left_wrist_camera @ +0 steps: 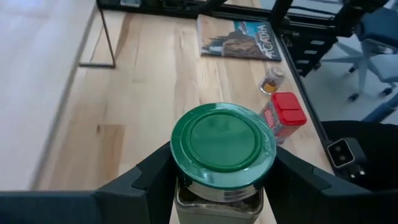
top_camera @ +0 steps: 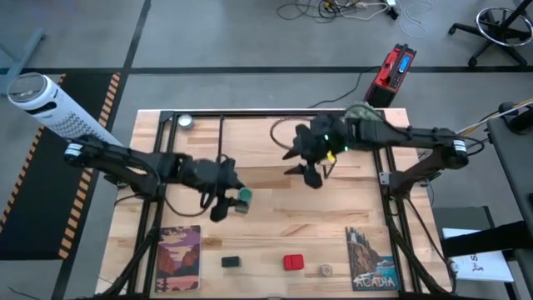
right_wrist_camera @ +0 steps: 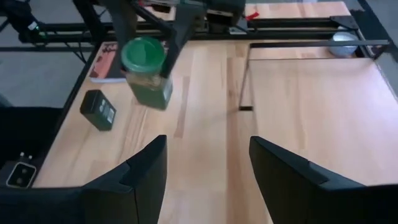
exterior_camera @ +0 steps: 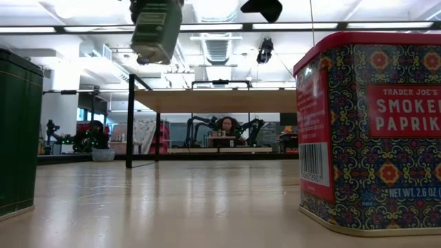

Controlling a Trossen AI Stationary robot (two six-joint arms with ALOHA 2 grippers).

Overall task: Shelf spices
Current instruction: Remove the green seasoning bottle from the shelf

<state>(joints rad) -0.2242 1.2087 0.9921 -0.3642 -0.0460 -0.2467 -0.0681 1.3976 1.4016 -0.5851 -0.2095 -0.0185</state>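
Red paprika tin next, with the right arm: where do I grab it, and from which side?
Grip the red paprika tin across two opposite flat walls just under its lid, coming straight down from above. It stands upright near the table's front edge, square-sided, apart from the dark grey jar and small beige jar, so open fingers should fit. The right gripper hangs open and empty.

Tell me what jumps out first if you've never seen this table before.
The left gripper holds the green-capped bottle above mid-table. The right gripper hovers open and empty over the shelf at the far side. A red paprika tin stands near the front edge.
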